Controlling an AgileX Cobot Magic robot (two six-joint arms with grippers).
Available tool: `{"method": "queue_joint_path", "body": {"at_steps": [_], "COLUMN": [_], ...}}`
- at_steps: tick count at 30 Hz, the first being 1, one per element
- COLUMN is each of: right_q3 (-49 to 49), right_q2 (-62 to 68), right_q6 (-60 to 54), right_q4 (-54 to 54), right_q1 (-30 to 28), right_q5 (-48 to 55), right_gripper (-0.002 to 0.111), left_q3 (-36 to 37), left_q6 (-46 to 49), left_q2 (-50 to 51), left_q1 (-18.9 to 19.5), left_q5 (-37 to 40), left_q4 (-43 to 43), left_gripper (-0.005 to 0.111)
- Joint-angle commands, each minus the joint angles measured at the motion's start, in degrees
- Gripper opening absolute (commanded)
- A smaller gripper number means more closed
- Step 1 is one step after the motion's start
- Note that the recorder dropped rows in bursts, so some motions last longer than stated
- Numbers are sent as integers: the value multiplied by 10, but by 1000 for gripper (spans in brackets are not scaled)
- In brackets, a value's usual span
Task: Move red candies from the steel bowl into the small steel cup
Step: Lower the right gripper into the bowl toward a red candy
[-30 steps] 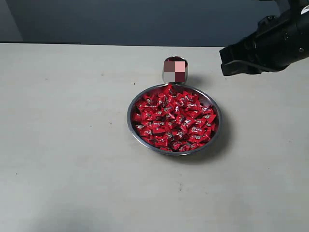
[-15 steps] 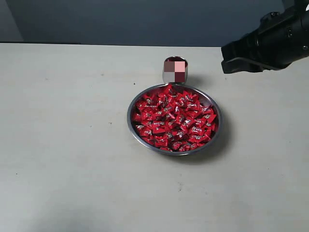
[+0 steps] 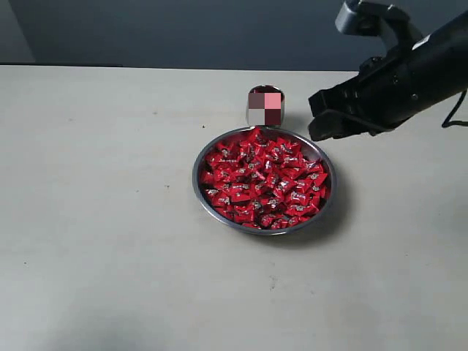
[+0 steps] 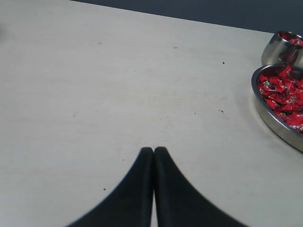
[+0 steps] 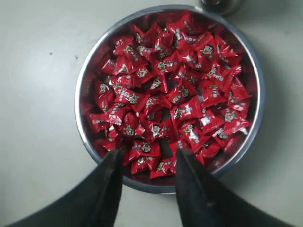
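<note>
**Operator:** What is in front of me? Please start from the biggest thing.

**Observer:** You have the pale table (image 3: 102, 241), which fills nearly every view. Near its middle stands the steel bowl (image 3: 257, 232), wide and shallow.

**Operator:** And my arms?

**Observer:** Your right arm (image 3: 409, 69) comes in from the right side of the exterior view. The right gripper (image 3: 320, 115) is open. In the right wrist view its two black fingers (image 5: 106, 184) stand apart with nothing held between them, and their tips lie over the candies in the bowl. Your left gripper (image 4: 154, 150) is closed, with the two fingers pressed together and holding nothing. It hangs over bare table, well apart from the bowl.

**Operator:** Where is the cup?

**Observer:** The small steel cup (image 4: 275, 51) stands upright just beside the far rim of the bowl, as the exterior view shows it, and near your right gripper. I cannot tell if cup and bowl touch. Something red shows at the top of the cup.

**Operator:** And the candies?

**Observer:** The red candies (image 3: 263, 183) lie heaped in the bowl and cover it from rim to rim.
</note>
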Motion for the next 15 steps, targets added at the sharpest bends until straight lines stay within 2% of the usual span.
{"method": "queue_joint_path", "body": {"at_steps": [1,7,15], "right_q3": [1,-8,-106], "right_q2": [56,126,221], "right_q6": [-26,-35,-39], "right_q4": [36,42,30], "right_q1": [0,22,73], "right_q5": [-12,-24,-1], "right_gripper": [44,44,44], "left_q3": [0,0,0], "left_q6": [-1,-1,-1], "left_q2": [-2,-2,-2], "left_q1": [2,2,2], "left_q5": [-3,-3,-3], "left_q4": [0,0,0], "left_gripper": [0,0,0]}}
